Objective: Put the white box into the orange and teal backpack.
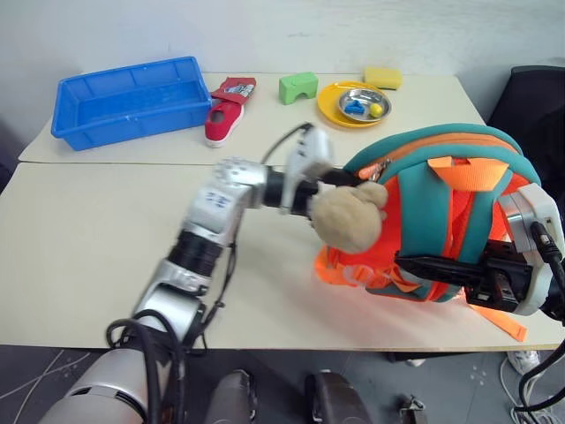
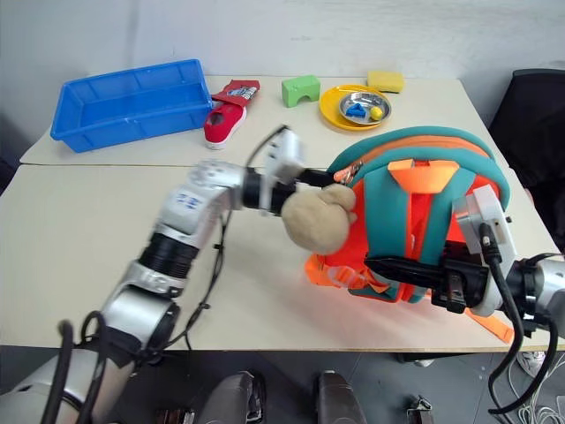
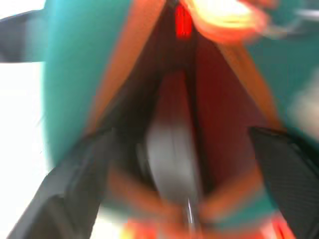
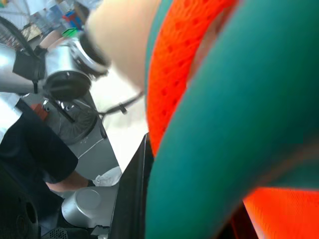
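Note:
The orange and teal backpack stands on the table's right side, its top zipper gaping toward my left arm and a tan plush toy hanging at its front. My left gripper reaches into that opening. In the left wrist view its fingers stand wide apart, open, and between them the white box lies blurred inside the backpack's dark orange interior. My right gripper lies across the backpack's lower back, shut on a teal strap.
At the back of the table are a blue bin, a red shoe, a green block, a yellow plate holding a metal bowl, and a yellow sponge. A black chair stands at the right.

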